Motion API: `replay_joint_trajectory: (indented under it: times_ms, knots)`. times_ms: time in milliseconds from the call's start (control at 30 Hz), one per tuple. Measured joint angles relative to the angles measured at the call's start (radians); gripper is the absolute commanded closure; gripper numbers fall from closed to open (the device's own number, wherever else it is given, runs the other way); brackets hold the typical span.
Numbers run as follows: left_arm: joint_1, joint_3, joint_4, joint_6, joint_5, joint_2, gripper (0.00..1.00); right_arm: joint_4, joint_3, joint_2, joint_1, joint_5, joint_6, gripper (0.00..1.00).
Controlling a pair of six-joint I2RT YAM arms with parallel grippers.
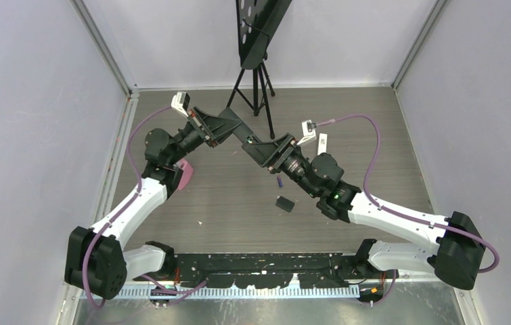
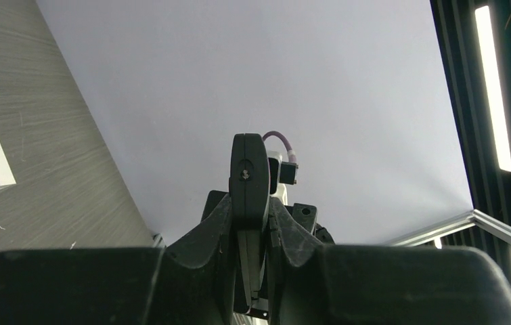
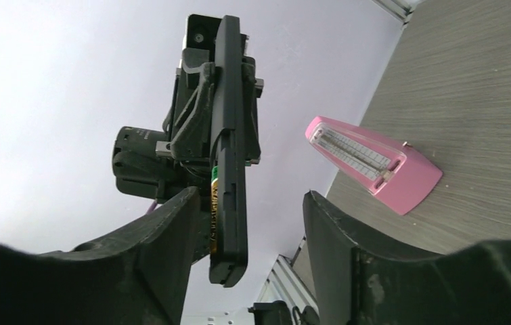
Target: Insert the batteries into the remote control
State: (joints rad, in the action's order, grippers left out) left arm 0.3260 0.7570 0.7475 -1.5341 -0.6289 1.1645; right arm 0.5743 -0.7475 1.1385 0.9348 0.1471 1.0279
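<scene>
Clamping the remote control (image 3: 229, 135) tight in the left gripper (image 2: 249, 203), holding it up off the table (image 1: 239, 223). Spreading the right gripper (image 3: 251, 203) wide around the remote's free end, grasping nothing. Showing an orange-yellow battery (image 3: 214, 196) sitting in the remote's open slot. Lying on the table near the remote: purple battery (image 1: 280, 181), small black piece (image 1: 284, 203) beside it. Pink metronome (image 3: 374, 162) standing further off.
</scene>
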Motion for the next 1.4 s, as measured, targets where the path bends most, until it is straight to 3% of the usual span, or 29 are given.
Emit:
replay_joint_trajectory:
  times_ms: [200, 367, 467, 967, 1133, 1400]
  knots:
    - [0.000, -0.007, 0.003, 0.023, 0.000, 0.000, 1.00, -0.022, 0.000, -0.010, -0.004, 0.004, 0.002, 0.27]
    - [0.000, -0.019, 0.003, 0.032, -0.001, 0.000, 1.00, -0.022, 0.000, -0.034, -0.014, 0.005, 0.003, 0.29]
    - [0.000, -0.021, 0.003, 0.041, -0.001, 0.001, 1.00, -0.023, 0.000, -0.048, -0.017, 0.012, 0.006, 0.35]
    - [0.000, -0.024, 0.014, 0.038, 0.000, 0.001, 1.00, -0.058, 0.011, -0.065, -0.027, 0.053, 0.040, 0.91]
    - [-0.001, -0.027, 0.014, 0.017, 0.010, 0.001, 1.00, -0.050, 0.000, -0.045, -0.030, 0.034, 0.010, 0.97]
    - [-0.008, -0.029, -0.011, 0.006, 0.055, 0.006, 1.00, -0.021, -0.015, 0.007, -0.043, -0.007, -0.066, 0.97]
